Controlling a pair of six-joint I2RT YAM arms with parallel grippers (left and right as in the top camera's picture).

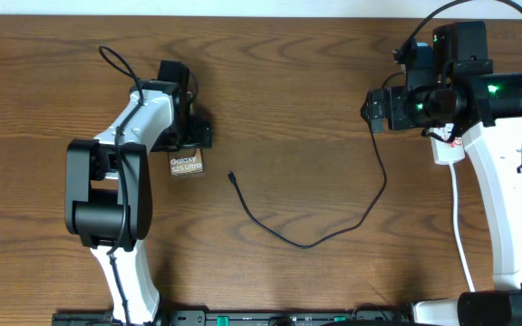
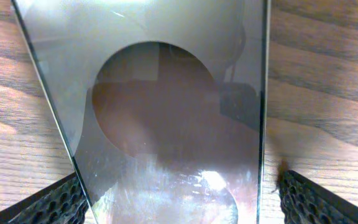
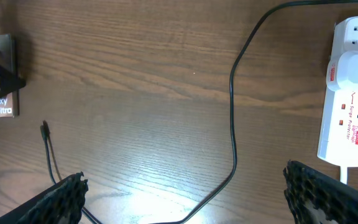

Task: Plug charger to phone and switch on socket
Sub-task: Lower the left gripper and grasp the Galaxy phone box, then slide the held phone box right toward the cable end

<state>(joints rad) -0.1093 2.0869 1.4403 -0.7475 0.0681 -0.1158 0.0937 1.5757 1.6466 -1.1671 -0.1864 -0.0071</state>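
The phone (image 1: 187,164), a small brown slab with white "Galaxy S25 Ultra" text, lies on the table at the left. My left gripper (image 1: 188,149) stands open over its far end. In the left wrist view the phone's glossy face (image 2: 166,106) with a big round mark sits between the fingers (image 2: 55,205), and a strip of wood shows beside the right one. The charger's black cable (image 1: 306,243) loops across the middle, its plug tip (image 1: 231,177) free to the right of the phone. My right gripper (image 3: 194,199) hangs open above the cable (image 3: 232,124). The white socket (image 3: 353,93) lies to its right.
The socket's thick white cord (image 1: 460,217) runs toward the front edge under the right arm (image 1: 497,172). The left arm's black and white body (image 1: 107,190) covers the table in front of and left of the phone.
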